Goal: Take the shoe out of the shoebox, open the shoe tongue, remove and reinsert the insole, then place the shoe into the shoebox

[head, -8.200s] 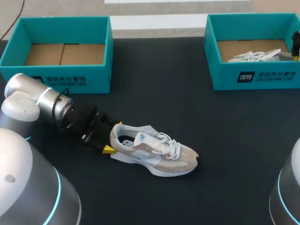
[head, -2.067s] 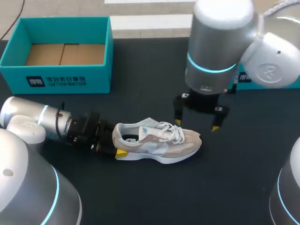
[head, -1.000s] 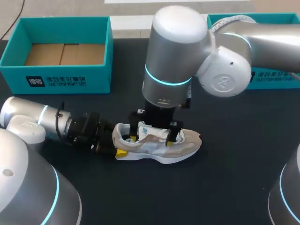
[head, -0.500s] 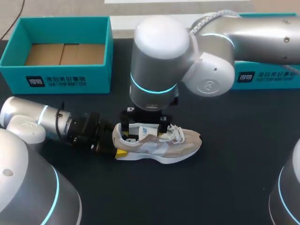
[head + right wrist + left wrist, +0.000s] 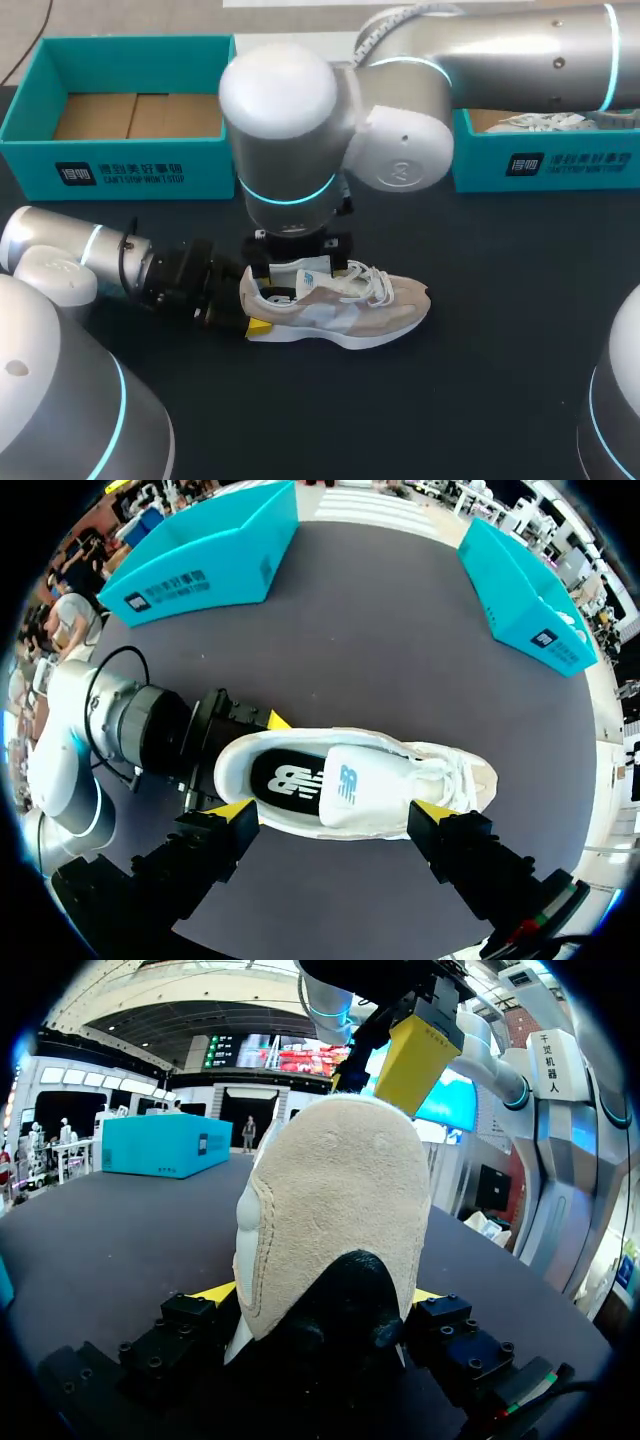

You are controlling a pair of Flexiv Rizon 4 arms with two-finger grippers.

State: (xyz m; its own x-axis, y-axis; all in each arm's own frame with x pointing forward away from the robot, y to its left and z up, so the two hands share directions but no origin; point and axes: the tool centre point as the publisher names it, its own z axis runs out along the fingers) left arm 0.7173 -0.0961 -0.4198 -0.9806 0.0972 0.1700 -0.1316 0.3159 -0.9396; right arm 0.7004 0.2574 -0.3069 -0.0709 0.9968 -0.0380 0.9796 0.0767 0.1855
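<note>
The dark worktop [image 5: 500, 300] runs out to every edge of the head view but the back one, and bare surface shows between the shoe and the boxes and on toward the right and front edges. The right arm [image 5: 290, 120] comes in from the back right corner and reaches past the middle, its thick wrist standing over the shoe's heel end. The left arm [image 5: 60, 260] lies low along the left side, pointing toward the middle.

2 teal boxes sit at the back edge, well apart. The left box [image 5: 130, 170], at the back left corner, shows only its cardboard floor [image 5: 140, 115]. The right box [image 5: 560, 165], at the back right corner, holds a second shoe [image 5: 550, 120], pale and partly hidden by the arm.

The shoe [image 5: 350, 310] lies upright on its sole near the middle, a little left and toward the front, with its toe toward the right edge and well apart from both boxes.

The left gripper [image 5: 320, 1300] pinches the heel from 2 sides, a yellow tip showing on each side of it. The right gripper [image 5: 335, 812] hangs above the shoe's opening with its 2 fingers spread wide and nothing between them; I cannot tell whether they touch the shoe.

The white tongue [image 5: 365, 785] lies flat toward the laces. The black insole [image 5: 290, 780] sits inside the shoe.
</note>
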